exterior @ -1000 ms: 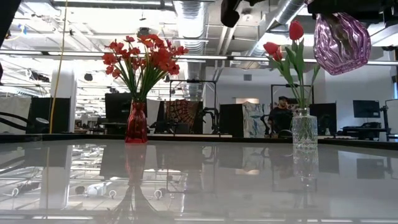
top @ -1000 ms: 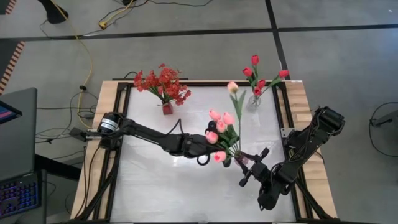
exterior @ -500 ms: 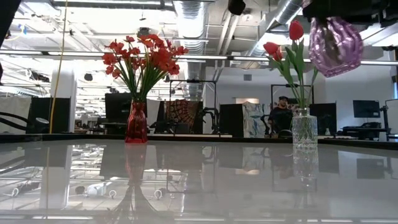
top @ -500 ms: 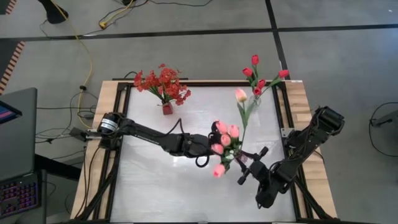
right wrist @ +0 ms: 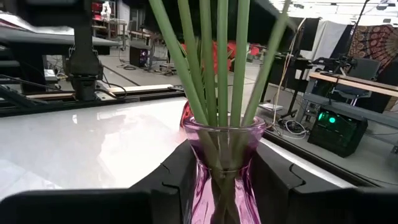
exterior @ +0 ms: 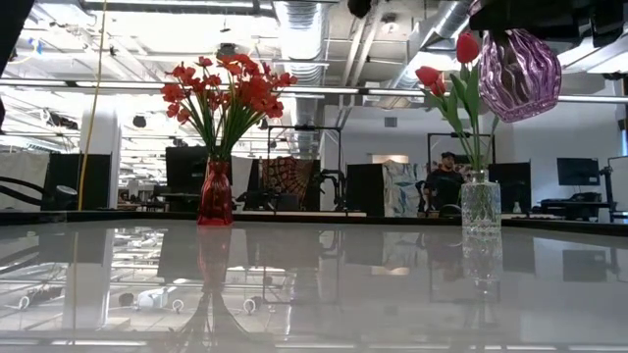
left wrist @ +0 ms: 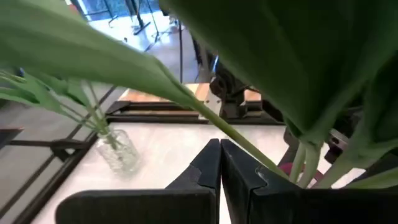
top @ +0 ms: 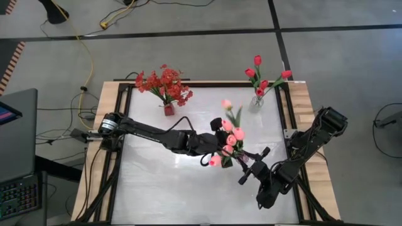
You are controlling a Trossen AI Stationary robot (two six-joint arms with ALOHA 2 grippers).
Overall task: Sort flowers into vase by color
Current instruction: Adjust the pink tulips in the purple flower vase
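Several pink tulips stand with their stems in a purple glass vase, held in the air by my right gripper at the table's right middle. My left gripper reaches in from the left among the tulips' leaves, fingers shut, a green stem crossing just past its tips. Red blossom sprays stand in a red vase at the far left. Red tulips stand in a clear vase at the far right. My left gripper's shut tips lie right by the green stem; I cannot tell whether they touch it. My right gripper pinches the purple vase's narrow neck, just under the flared rim, between its two fingers, which come in level. The vase hangs high above the table.
The red vase and the clear vase rest on their bases along the far edge. The glossy white tabletop lies bare toward the near left. A dark frame runs along the table's sides.
My left gripper has kept about the same height and rolled about its own axis among the pink tulips, staying shut. The tulips have shifted in the vase. The tallest tulip's head has swung from the far side toward the left and nearer. The purple vase stays lifted.
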